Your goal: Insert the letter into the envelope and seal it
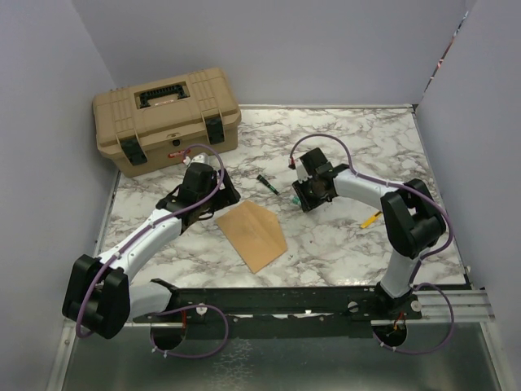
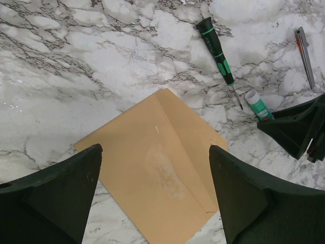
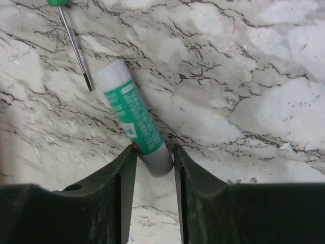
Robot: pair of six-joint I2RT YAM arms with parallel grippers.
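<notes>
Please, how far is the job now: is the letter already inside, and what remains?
Done, it seems: no separate letter shows, so it is probably inside the envelope. In hand: the right hand grips the end of the glue stick lying on the table; the left hand hovers open over the envelope. Left: the flap lies open, so gluing and folding it shut remain.

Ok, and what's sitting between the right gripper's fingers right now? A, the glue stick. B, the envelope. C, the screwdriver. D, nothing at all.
A: in the right wrist view the green glue stick has its end between the right gripper's fingers, while the screwdriver lies clear of them.
</notes>
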